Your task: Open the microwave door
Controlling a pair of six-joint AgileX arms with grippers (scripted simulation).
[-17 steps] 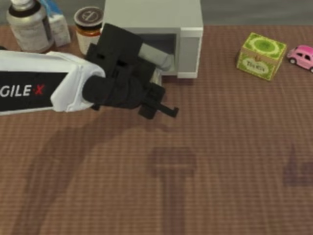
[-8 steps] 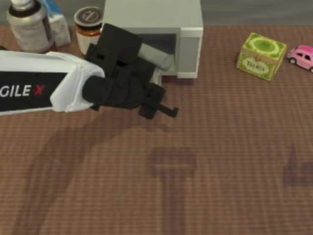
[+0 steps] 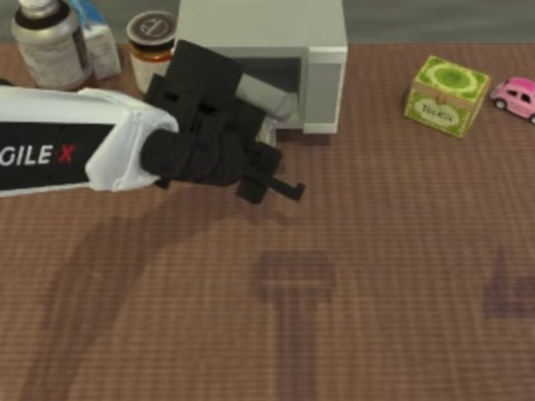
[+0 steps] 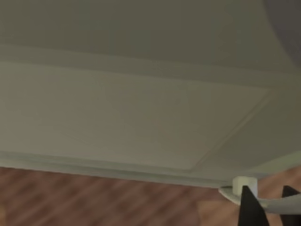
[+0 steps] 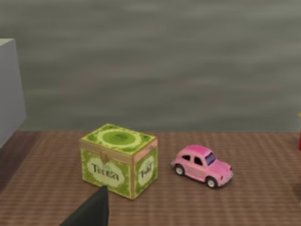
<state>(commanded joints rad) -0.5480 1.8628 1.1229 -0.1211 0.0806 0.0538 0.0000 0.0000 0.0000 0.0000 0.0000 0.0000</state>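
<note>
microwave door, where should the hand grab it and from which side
Take the microwave door by its slim white handle bar at the free edge, coming from the table side in front of the microwave. The bar stands off the panel, and the left hand straddles it.

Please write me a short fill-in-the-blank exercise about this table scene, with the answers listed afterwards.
1. The left claw is at the front of the boxy light grey-white microwave, whose door stands ____.
2. The small toy car beside the green-yellow tea box is coloured ____.
3. In the top view, the tea box sits to the microwave's ____.
4. The brown-lidded jar stands on the microwave's ____ side.

Answers: open; pink; right; left
</note>
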